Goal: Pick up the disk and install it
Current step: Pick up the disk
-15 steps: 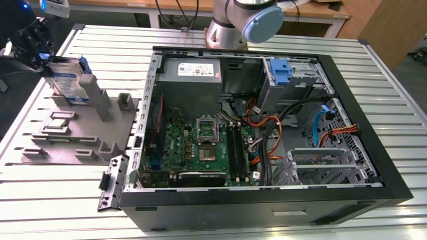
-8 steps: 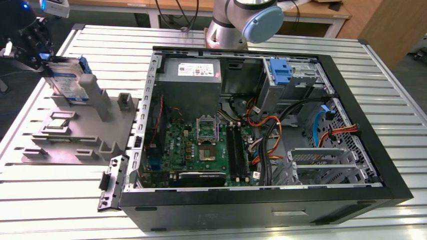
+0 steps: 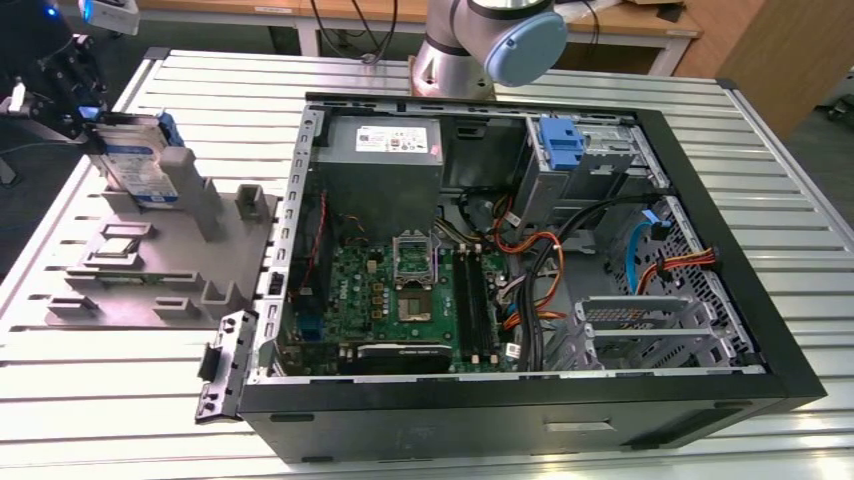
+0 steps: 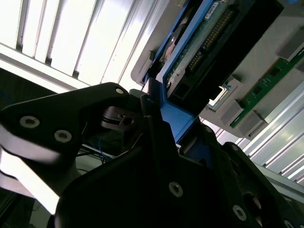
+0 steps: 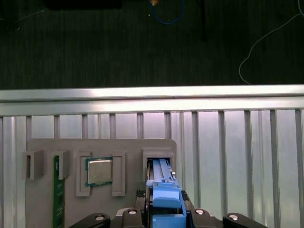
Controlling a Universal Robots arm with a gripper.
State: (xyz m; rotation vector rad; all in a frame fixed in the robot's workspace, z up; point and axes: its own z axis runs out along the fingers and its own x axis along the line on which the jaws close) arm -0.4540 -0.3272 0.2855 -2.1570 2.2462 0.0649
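The disk [image 3: 138, 160] is a grey hard drive with a blue-and-white label in a blue carrier. It stands on edge in a slot of the grey fixture [image 3: 160, 290] at the exterior view's left. My gripper [image 3: 91, 118] is at its upper end, shut on the disk. In the second wrist view the black fingers [image 4: 95, 107] clamp the blue carrier [image 4: 173, 111], and the drive's circuit board [image 4: 204, 42] shows beyond them. In the first wrist view the carrier's blue edge [image 5: 165, 194] sits between the fingertips over the fixture's slot [image 5: 159, 159].
The open computer case [image 3: 747, 330] lies at the exterior view's right, with a blue bracket [image 3: 566, 145] in its far drive bay and a grey power supply [image 3: 387, 150] beside it. The fixture also holds a processor chip [image 5: 99, 172] and a memory stick [image 5: 58, 199]. The arm's base [image 3: 461, 50] stands behind the case.
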